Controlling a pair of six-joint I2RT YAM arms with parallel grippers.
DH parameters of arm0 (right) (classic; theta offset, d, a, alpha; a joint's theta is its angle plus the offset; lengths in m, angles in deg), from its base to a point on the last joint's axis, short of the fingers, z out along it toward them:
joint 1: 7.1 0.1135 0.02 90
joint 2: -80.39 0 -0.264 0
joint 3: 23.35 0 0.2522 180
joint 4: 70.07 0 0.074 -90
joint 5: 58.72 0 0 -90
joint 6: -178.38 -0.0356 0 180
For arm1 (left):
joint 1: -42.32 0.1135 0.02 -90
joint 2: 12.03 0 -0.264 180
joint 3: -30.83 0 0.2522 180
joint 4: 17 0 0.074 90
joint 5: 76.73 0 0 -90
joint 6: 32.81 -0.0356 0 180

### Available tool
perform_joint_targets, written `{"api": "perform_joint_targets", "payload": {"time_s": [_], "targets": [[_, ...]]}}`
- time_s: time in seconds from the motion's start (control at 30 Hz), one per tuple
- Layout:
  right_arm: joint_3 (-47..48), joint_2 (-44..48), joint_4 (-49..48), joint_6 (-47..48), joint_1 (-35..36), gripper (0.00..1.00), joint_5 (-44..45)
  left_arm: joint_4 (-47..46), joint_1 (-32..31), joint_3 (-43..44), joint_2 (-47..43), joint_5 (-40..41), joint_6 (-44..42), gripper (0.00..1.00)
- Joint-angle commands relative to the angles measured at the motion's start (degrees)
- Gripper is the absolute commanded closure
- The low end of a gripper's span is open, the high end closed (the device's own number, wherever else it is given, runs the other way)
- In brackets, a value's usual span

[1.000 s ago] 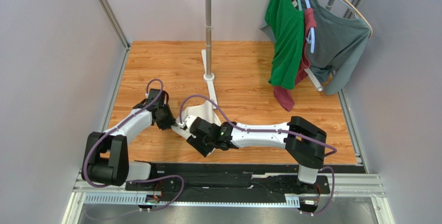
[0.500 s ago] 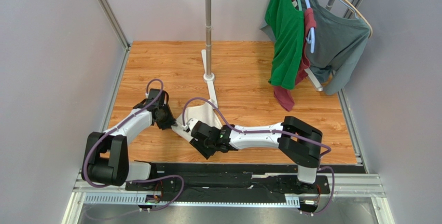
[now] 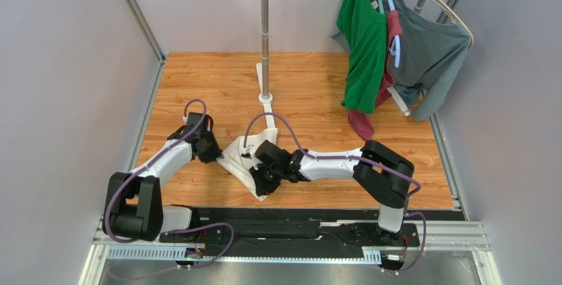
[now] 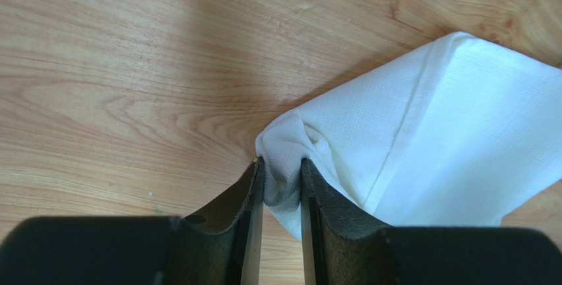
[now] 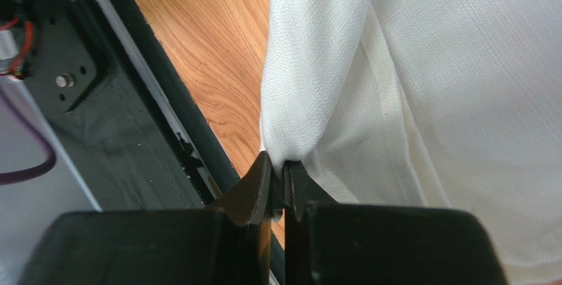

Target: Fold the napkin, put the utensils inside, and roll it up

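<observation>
The white napkin (image 3: 245,156) lies bunched on the wooden table between both arms. My left gripper (image 3: 219,156) is shut on a puckered corner of the napkin (image 4: 409,146) just above the wood. My right gripper (image 3: 258,174) is shut on a fold of the napkin (image 5: 369,80), and the cloth hangs from it near the table's front edge. The spoon is out of view.
The white pole stand (image 3: 265,67) rises from its base just behind the napkin. A green shirt (image 3: 363,41) and a grey shirt (image 3: 432,51) hang at the back right. The black front rail (image 5: 132,100) runs close under my right gripper.
My right gripper has turned and come down a little, closing on the napkin. My left gripper has stayed in place, still holding its corner.
</observation>
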Motion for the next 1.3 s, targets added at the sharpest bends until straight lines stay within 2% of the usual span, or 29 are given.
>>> {"api": "perform_joint_targets", "payload": {"time_s": [0.0, 0.1, 0.17, 0.27, 0.5, 0.77, 1.1, 1.27], "targets": [[-5.1, -6.1, -6.3, -1.3, -4.0, 1.0, -11.1, 2.3, -0.3, 0.4, -5.7, -2.2, -1.4, 0.63], [-6.1, -8.4, -10.1, -2.6, -6.4, 1.0, -16.9, 4.2, -0.3, 0.6, -9.6, 0.6, -1.5, 0.52], [-6.6, -9.4, -11.2, -3.2, -7.4, 1.0, -20.0, 4.1, -0.3, -0.5, -11.9, 3.5, -0.7, 0.49], [-6.9, -11.3, -14.2, -3.7, -9.6, 1.0, -22.8, 2.8, -0.3, -3.0, -16.5, 5.2, 0.5, 0.48], [-6.7, -15.2, -17.4, -4.8, -13.8, 1.0, -29.5, 0.8, -0.3, -6.6, -19.8, 6.4, 1.1, 0.48], [-5.6, -17.6, -17.0, -4.5, -14.6, 1.0, -30.4, -4.8, -0.3, -7.3, -15.3, 4.4, 0.6, 0.48], [-5.2, -18.5, -16.0, -4.5, -15.1, 1.0, -30.0, -5.6, -0.3, -3.4, -5.3, 2.3, -0.5, 0.49], [-4.7, -18.8, -15.5, -4.5, -15.2, 1.0, -29.8, -5.8, -0.3, -3.2, -5.3, 1.7, 0.2, 0.51]]}}
